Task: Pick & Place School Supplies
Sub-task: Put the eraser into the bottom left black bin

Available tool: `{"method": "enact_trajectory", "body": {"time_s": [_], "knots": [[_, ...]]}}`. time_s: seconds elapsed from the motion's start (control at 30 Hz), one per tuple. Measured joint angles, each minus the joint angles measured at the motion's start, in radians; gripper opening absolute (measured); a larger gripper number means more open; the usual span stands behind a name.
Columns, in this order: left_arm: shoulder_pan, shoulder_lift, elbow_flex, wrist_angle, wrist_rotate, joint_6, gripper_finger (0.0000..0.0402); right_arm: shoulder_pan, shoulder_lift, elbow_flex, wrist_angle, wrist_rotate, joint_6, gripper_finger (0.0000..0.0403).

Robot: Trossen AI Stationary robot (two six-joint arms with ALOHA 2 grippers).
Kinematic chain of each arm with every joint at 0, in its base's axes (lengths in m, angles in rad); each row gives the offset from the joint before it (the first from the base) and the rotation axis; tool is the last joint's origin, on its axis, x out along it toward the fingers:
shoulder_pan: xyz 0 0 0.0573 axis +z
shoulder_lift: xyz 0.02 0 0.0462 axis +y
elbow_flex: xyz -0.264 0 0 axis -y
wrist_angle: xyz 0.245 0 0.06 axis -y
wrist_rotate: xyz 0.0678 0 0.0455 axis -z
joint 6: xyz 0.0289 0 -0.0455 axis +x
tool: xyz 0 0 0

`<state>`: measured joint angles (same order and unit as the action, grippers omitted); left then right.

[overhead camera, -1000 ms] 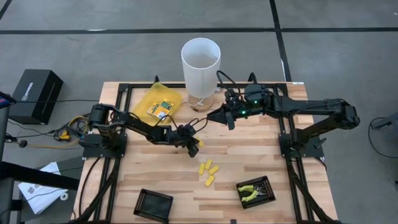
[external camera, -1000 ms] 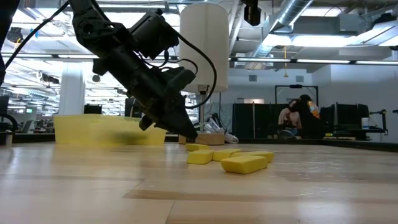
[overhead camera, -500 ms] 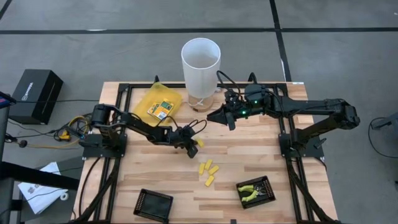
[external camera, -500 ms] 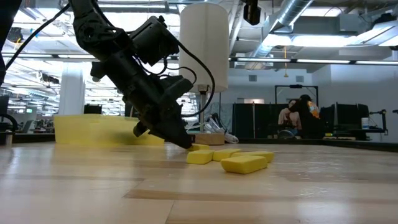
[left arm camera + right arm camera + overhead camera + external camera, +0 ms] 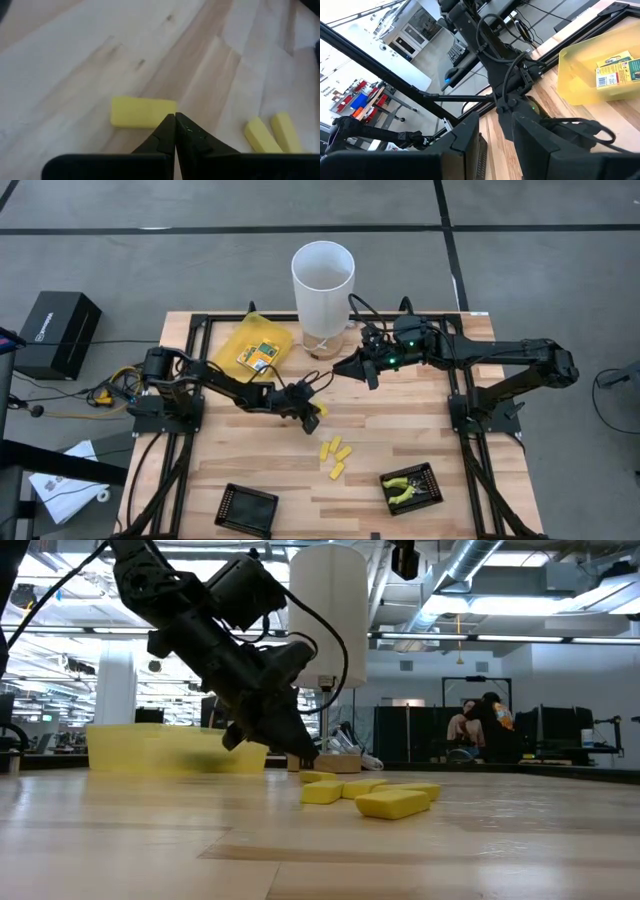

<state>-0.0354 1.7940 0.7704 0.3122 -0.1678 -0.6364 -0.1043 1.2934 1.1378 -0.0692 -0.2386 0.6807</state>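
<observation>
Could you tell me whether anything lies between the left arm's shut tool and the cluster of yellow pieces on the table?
In the high view, only bare wood separates the left tool from the yellow pieces; one single yellow piece lies right at its tip.

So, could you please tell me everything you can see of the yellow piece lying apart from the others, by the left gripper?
The lone yellow piece is a short, flat oblong block with squared ends, plain matte yellow with no label, possibly foam or rubber. It lies flat on the wooden table, apart from the cluster of similar pieces nearer the front edge. The left gripper, shut, points down at its edge. Whether the tips touch it cannot be told. Nothing else is touching it.
</observation>
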Motion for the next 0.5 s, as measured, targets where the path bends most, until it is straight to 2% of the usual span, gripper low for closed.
{"method": "enact_trajectory", "body": {"time_s": [0.5], "knots": [[0.064,0.007,-0.001,0.002,0.015,0.010,0.0000,0.000,0.000,0.000,-0.002,0.000,-0.007,0.0107]]}}
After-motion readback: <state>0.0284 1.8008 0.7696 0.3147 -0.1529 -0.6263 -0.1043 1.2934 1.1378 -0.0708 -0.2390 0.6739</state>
